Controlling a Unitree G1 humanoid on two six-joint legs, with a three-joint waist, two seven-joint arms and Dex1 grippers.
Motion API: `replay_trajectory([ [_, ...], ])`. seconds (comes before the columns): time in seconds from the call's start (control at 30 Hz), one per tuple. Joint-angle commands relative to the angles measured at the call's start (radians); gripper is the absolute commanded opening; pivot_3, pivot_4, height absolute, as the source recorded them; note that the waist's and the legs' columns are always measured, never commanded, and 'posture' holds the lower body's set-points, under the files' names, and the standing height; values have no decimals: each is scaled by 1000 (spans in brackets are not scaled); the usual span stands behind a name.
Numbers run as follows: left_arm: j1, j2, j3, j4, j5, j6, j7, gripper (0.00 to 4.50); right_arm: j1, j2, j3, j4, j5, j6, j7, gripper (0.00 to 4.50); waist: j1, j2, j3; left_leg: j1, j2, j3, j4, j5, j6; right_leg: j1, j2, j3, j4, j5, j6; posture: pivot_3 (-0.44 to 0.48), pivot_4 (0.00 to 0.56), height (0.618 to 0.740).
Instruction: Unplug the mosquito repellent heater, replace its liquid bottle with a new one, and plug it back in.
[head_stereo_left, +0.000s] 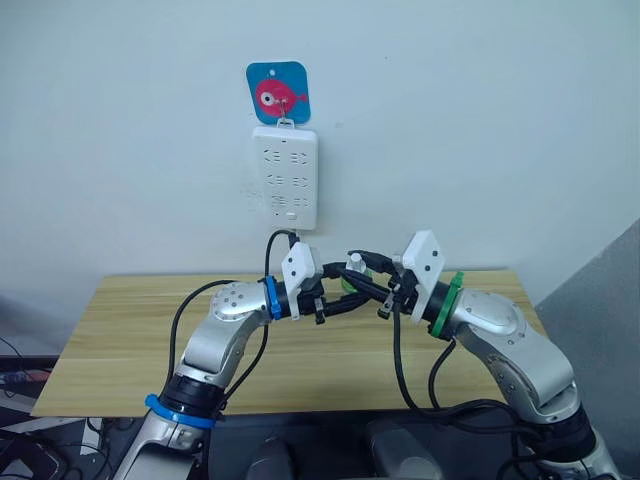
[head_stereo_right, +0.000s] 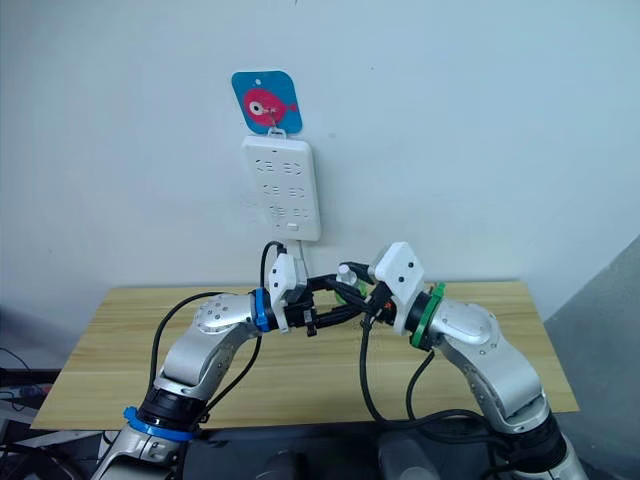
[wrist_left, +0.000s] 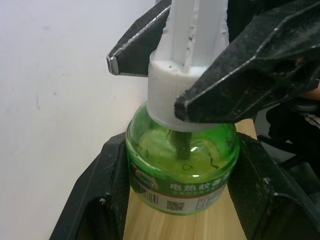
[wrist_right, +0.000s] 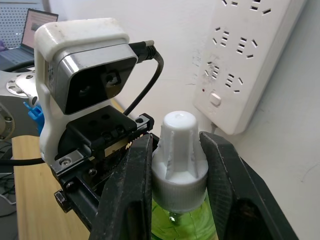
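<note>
The liquid bottle (wrist_left: 182, 170) is sitting between the left gripper (head_stereo_left: 335, 295) and the right gripper (head_stereo_left: 375, 285), above the wooden table (head_stereo_left: 120, 330) and below the power strip (head_stereo_left: 285, 175) hanging on the wall (head_stereo_left: 480, 120).

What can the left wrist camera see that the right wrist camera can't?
The left wrist view alone shows the bottle's label and the liquid inside. The right wrist view alone shows the power strip on the wall and the left wrist's camera. Both show the green bottle, its white cap pinched between the right gripper's fingers.
</note>
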Motion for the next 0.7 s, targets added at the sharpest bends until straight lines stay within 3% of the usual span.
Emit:
replay_trajectory([
  [0.03, 1, 22, 7, -58, -14, -4, -26, 2318, -56, -57, 12, 26, 75, -45, 189, 1058, 0, 0, 0, 0, 0, 0, 0, 0, 0, 0, 0, 0, 0, 0, 0, -180, 69, 733],
  [0.2, 13, 71, -7, -67, -3, -35, -95, 2318, -254, -192, 60, 276, 82, -167, 584, 1058, 0, 0, 0, 3, 0, 1, 0, 0, 0, 3, 0, 0, 0, 0, 0, -156, 74, 733],
  [0.33, 28, 73, -5, -91, -3, -40, -79, 2318, -392, -230, 82, 435, 87, -178, 760, 1058, 2, 0, 0, 4, 0, 1, -1, 0, 0, 3, 0, 0, -2, 0, 0, -156, 74, 733],
  [0.4, 35, 71, -3, -102, -3, -38, -67, 2318, -417, -229, 77, 451, 108, -147, 790, 1058, 3, 0, 0, 4, 0, 0, -2, 0, 0, 3, 0, -1, -2, 0, 0, -156, 74, 733],
  [0.43, 40, 71, -1, -110, -4, -36, -62, 2318, -416, -222, 68, 447, 118, -133, 780, 1058, 3, 0, 0, 4, 0, 0, -2, 0, 0, 3, 0, -1, -2, 0, 0, -114, 78, 733],
  [0.6, 53, 67, -4, -125, -8, -31, -47, 2318, -372, -209, 24, 378, 114, -115, 683, 2791, 8, 0, 0, 3, 0, -1, -3, 0, 0, 3, -1, -1, -1, 0, 0, -152, 80, 733],
  [0.7, 50, 55, -7, -116, -10, -31, -37, 2318, -303, -216, -35, 317, 109, -104, 591, 2828, 8, 0, 0, 3, 0, -1, -2, 0, 0, 3, -1, -1, -1, 0, 0, -177, 83, 733],
])
